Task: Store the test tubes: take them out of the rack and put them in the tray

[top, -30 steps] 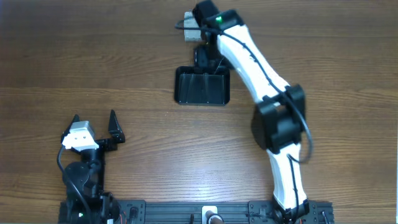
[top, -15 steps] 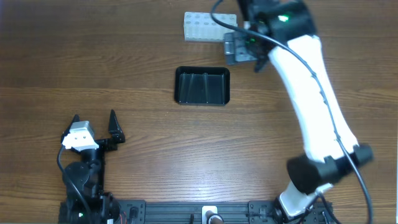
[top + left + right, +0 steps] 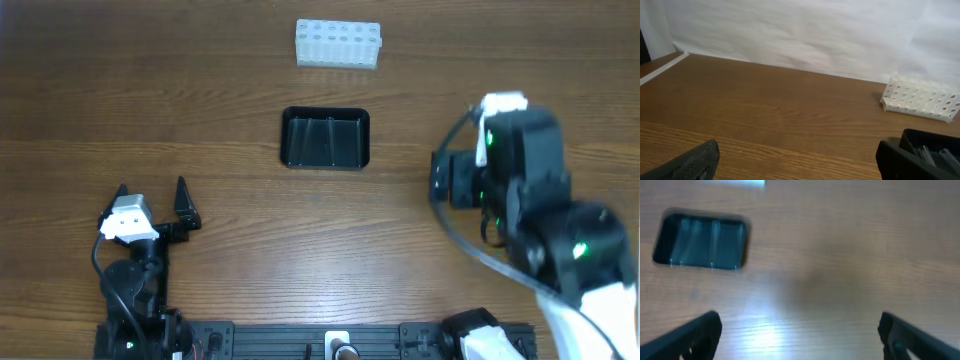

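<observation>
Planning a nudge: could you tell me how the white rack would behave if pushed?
The white rack looks like perforated plastic, so probably light and stiff. Long and low on the smooth wooden table, it would likely slide rather than tip.

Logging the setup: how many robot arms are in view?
2. The left arm stands at the table's near-left corner; the right arm is right of the tray.

Blurred tray [image 3: 743, 244] in right wrist view, contents indistinct

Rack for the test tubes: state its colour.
The rack is white, dotted with rows of round holes. It shows best in the left wrist view.
</observation>
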